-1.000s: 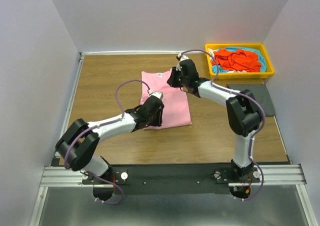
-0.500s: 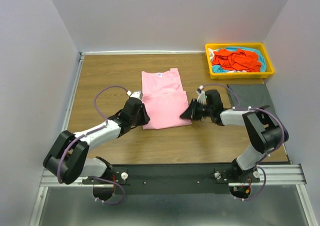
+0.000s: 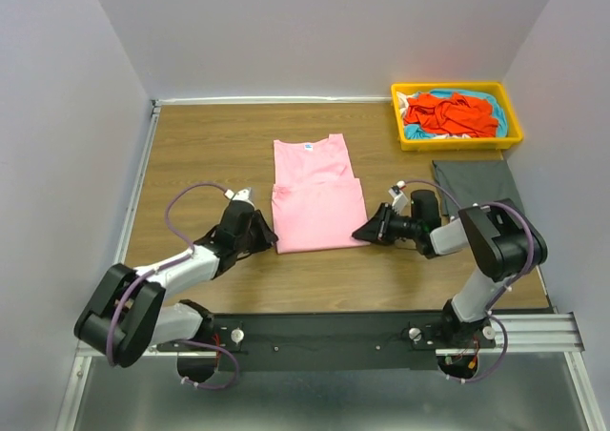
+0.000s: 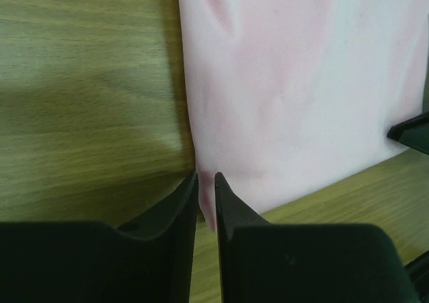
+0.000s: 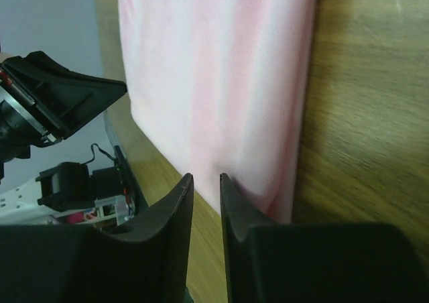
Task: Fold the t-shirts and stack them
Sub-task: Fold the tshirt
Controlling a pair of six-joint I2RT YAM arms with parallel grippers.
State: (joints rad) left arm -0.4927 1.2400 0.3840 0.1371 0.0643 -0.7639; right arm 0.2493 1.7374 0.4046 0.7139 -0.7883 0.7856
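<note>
The light pink t-shirt (image 3: 319, 202) lies flat mid-table, sleeves folded in, collar at the far end. My left gripper (image 3: 270, 237) sits low at its near left corner. In the left wrist view the gripper (image 4: 206, 175) is shut on a sliver of the pink t-shirt (image 4: 295, 88). My right gripper (image 3: 360, 233) is at the near right corner. Its fingers stand slightly apart in the right wrist view (image 5: 206, 177), with the pink hem (image 5: 221, 82) just beyond the tips. A dark grey t-shirt (image 3: 477, 178) lies folded at the right. Orange-red (image 3: 448, 112) and turquoise (image 3: 494, 109) t-shirts fill the tray.
The yellow tray (image 3: 457, 145) stands at the far right corner. Both arms lie low along the near half of the wooden table (image 3: 210, 154). White walls close in the left, back and right sides.
The right gripper swung from the shirt's collar end down to its near right corner. The left gripper slid off the shirt to its near left corner and closed on the cloth.
</note>
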